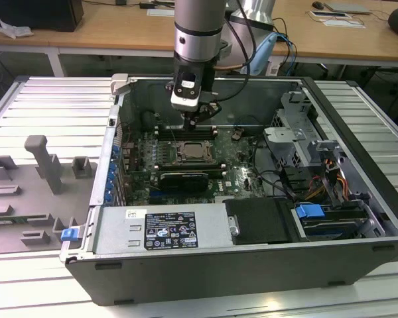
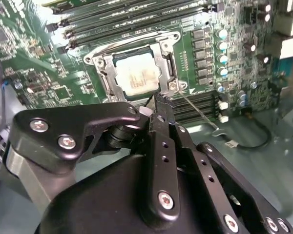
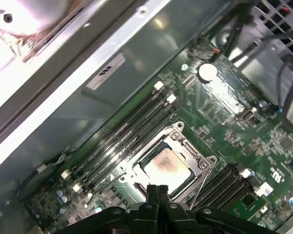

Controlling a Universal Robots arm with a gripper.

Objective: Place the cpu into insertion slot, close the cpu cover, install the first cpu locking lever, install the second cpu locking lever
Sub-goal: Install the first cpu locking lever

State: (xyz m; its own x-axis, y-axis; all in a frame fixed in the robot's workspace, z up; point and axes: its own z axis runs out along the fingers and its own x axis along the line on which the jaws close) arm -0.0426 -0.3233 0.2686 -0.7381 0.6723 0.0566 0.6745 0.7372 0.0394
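Exterior view: finds the gripper (image 1: 198, 121) inside the open computer case (image 1: 252, 93), tips just above the far edge of the insertion slot (image 1: 180, 147). Places the cpu (image 1: 194, 151) in that slot, pale top up.

Second wrist view: records the claw's 2 fingers pressed together on nothing, tips just beside 1 corner of the socket. Shows the cpu cover (image 2: 167, 58) lying flat over the cpu, framing it on 4 sides. Notes a thin locking lever (image 2: 195, 111) slanting from that corner out over the memory slots (image 2: 205, 97). Cannot tell whether it is latched. Judges lever work to be the step in hand.

First wrist view: confirms the tips together at the socket's edge. Advises bearing on the lever's free end only, never on cover or chip, and guiding it down and sideways under its hook. Reads the cpu as flat, edges parallel to the socket rim; square, hence no long axis.
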